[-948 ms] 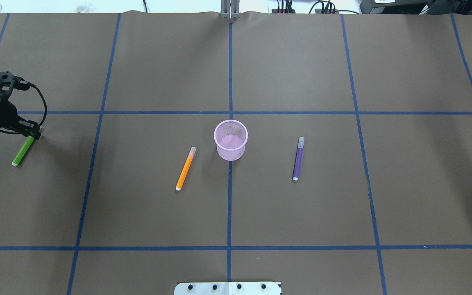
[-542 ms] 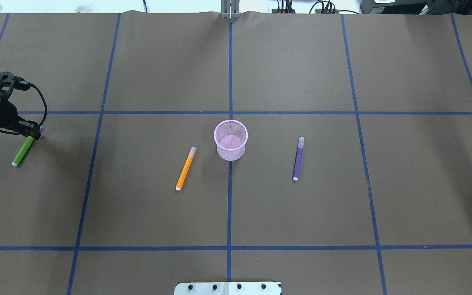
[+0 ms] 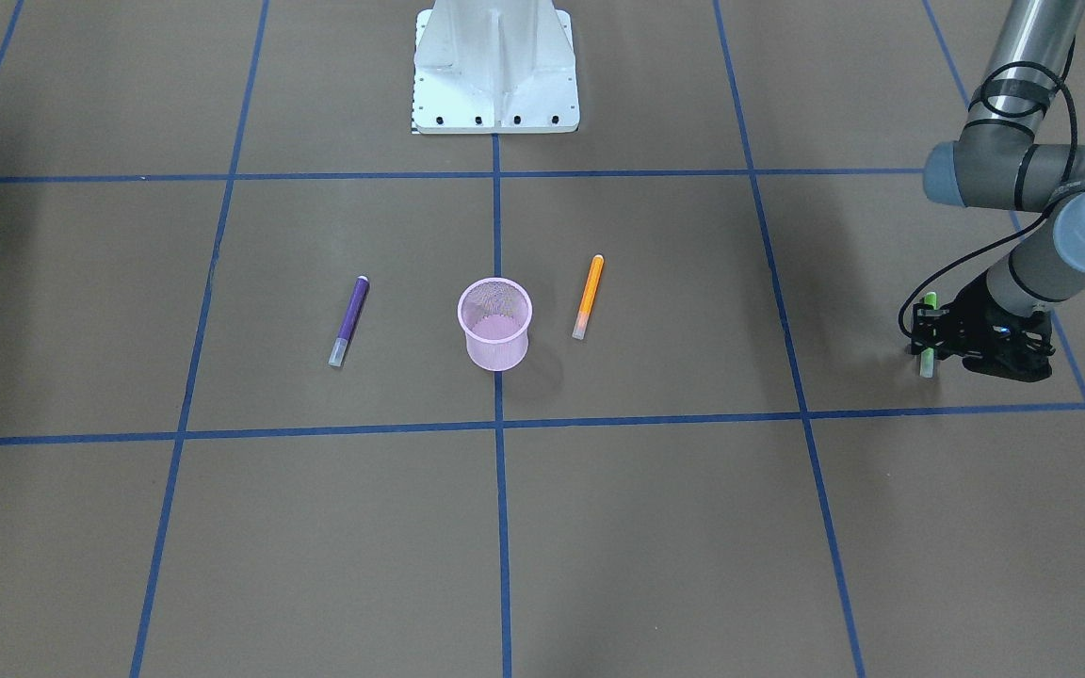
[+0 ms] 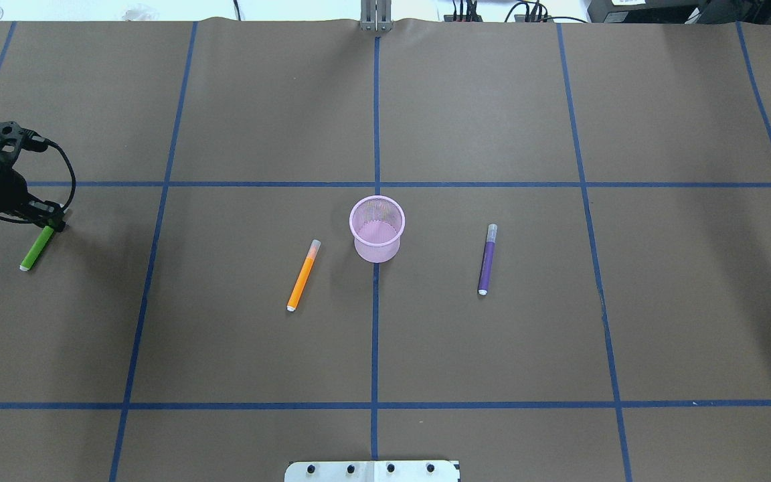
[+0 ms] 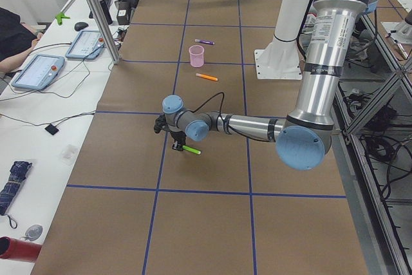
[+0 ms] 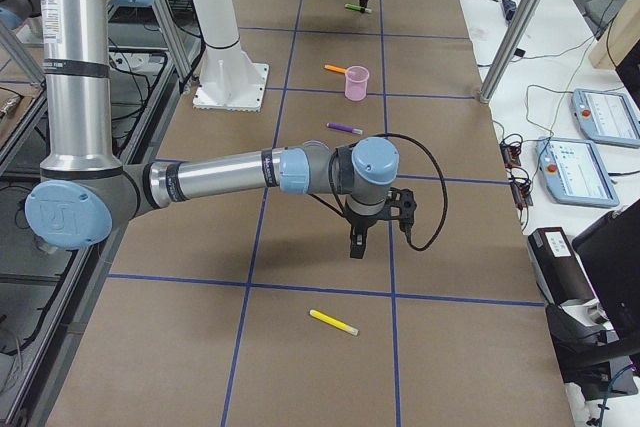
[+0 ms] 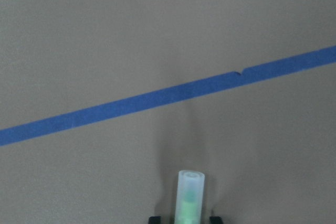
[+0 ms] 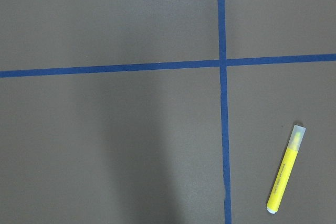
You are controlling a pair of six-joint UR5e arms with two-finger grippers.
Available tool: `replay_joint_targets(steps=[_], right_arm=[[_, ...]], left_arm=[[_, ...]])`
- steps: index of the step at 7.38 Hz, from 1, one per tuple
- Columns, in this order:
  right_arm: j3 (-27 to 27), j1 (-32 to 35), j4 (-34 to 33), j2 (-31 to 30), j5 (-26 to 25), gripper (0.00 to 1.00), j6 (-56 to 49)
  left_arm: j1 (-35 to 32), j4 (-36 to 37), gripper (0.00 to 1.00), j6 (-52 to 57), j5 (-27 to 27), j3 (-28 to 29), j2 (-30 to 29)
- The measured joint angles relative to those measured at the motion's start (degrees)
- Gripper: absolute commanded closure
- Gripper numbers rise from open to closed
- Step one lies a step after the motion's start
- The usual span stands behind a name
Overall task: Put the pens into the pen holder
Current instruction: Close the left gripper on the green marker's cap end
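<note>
The pink mesh pen holder (image 4: 377,229) stands upright at the table's middle. The orange pen (image 4: 303,275) lies to its left and the purple pen (image 4: 487,260) to its right, both flat. At the far left my left gripper (image 4: 47,219) is partly open around the green pen (image 4: 35,251) near its pale cap (image 7: 190,187), low over the table. The pen's far end rests on the paper. The yellow pen (image 8: 285,177) lies alone near the table's right end. My right gripper (image 6: 357,247) hangs above the table a little short of it; it is open.
Brown paper with blue tape lines (image 4: 375,114) covers the table. The robot's white base plate (image 3: 495,66) sits at the near edge. Operator tablets (image 5: 38,69) and a metal post (image 5: 96,14) stand beside the table.
The left arm and gripper have shifted slightly leftward. The green pen's free end has stayed where it was. The other pens and the holder have not moved.
</note>
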Motion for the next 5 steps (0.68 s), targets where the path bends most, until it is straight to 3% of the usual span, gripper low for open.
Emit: replay_joint_targets(steps=[1, 2, 3, 5], right_arm=[[0.0, 0.0, 0.0, 0.0, 0.0, 0.01, 0.0], [0.0, 0.0, 0.0, 0.0, 0.0, 0.01, 0.0], [0.0, 0.0, 0.0, 0.0, 0.0, 0.01, 0.0], [0.0, 0.0, 0.0, 0.0, 0.0, 0.01, 0.0]], left_arm=[[0.1, 0.0, 0.67, 0.0, 0.0, 0.0, 0.0], [0.1, 0.0, 0.79, -0.1, 0.0, -0.1, 0.1], [0.1, 0.0, 1.0, -0.1, 0.0, -0.2, 0.1], [0.1, 0.3, 1.0, -0.4, -0.5, -0.9, 0.2]])
